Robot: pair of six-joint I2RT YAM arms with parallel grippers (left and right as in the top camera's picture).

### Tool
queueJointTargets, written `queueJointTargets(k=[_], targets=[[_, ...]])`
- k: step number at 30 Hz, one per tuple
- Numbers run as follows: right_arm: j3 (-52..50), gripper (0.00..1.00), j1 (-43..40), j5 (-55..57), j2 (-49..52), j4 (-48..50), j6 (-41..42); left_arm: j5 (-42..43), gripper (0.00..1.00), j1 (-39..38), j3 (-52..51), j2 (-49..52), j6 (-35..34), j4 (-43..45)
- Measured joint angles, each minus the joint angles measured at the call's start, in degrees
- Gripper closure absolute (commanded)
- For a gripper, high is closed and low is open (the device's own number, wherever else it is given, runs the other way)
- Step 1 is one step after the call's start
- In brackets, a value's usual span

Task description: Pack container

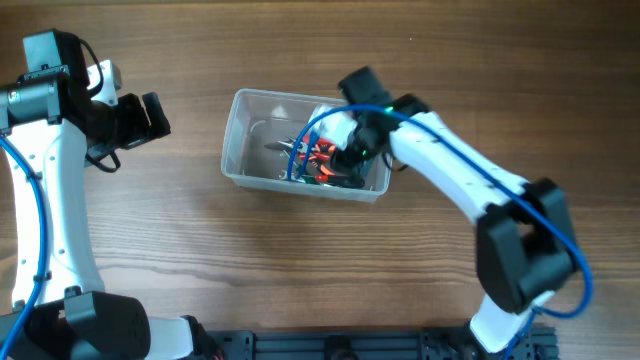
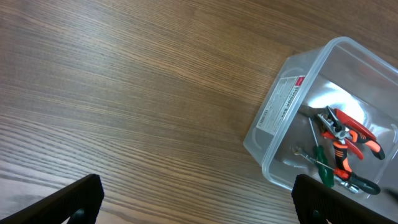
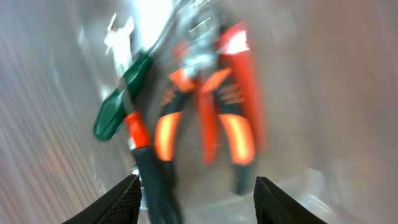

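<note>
On the table [image 1: 400, 280], the container [image 1: 230, 150] lies long-ways left to right; left gripper [image 2: 196, 199] and right gripper [image 3: 196, 186] are spread wide, holding nothing.

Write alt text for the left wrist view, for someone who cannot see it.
A clear plastic container sits at the right on a wooden table, holding orange-handled pliers and a green-handled tool. The left gripper hangs open and empty, its dark fingers at the bottom corners.

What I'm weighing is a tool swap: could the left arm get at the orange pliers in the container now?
Probably not: the container is open-topped and the left gripper is beside it, but the right gripper sits inside, over the orange pliers.
</note>
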Motion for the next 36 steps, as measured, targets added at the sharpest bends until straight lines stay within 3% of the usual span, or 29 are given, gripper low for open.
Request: queueJointTargets(k=[1,3,4,6,9,11,15,17,20,23,29,32,36], targets=[[1.4,0.27,-1.9,0.1,-2.4,0.0,3.4,0.0,0.0,0.0,0.0,0.0,0.0,0.0],[2.9,0.26,-5.8,0.1,-5.9,0.2,8.9,0.0,0.0,0.0,0.0,0.0,0.0,0.0],[3.2,0.32,-8.5,0.2,-7.8,0.2,11.8,0.0,0.0,0.0,0.0,0.0,0.0,0.0],[3.3,0.33,-14.4,0.4,-10.9,-0.2,18.4,0.0,0.0,0.0,0.0,0.0,0.0,0.0],[3.3,0.01,-21.2,4.2,-13.1,-0.3,34.5,0.2,0.0,0.0,0.0,0.0,0.0,0.0],[3.3,0.0,-24.7,5.7,-14.0,2.3,38.6,0.6,0.0,0.0,0.0,0.0,0.0,1.0],[3.3,0.0,-29.6,7.8,-14.6,15.6,30.8,1.2,0.0,-0.8,-0.2,0.0,0.2,13.7],[3.4,0.0,-30.1,8.3,-14.7,24.7,23.1,1.3,0.0,-2.2,-0.2,0.1,0.2,28.5],[3.4,0.0,-30.3,8.8,-15.0,27.8,17.9,1.5,0.0,-2.8,-0.2,0.1,0.2,38.1],[3.4,0.0,-31.1,10.1,-15.0,24.2,15.5,1.5,0.01,-2.8,-0.2,0.1,0.2,36.2],[3.4,0.0,-34.3,9.0,-20.6,17.6,18.5,1.0,0.0,-4.8,-1.4,-3.6,0.8,32.1],[3.4,0.0,-34.8,8.7,-29.7,13.6,19.5,-1.4,0.0,-9.4,-3.7,-13.6,1.6,32.7],[-3.9,0.0,-34.8,8.3,-43.6,11.9,19.9,-5.0,0.0,-13.7,-12.7,-28.5,2.6,38.4]])
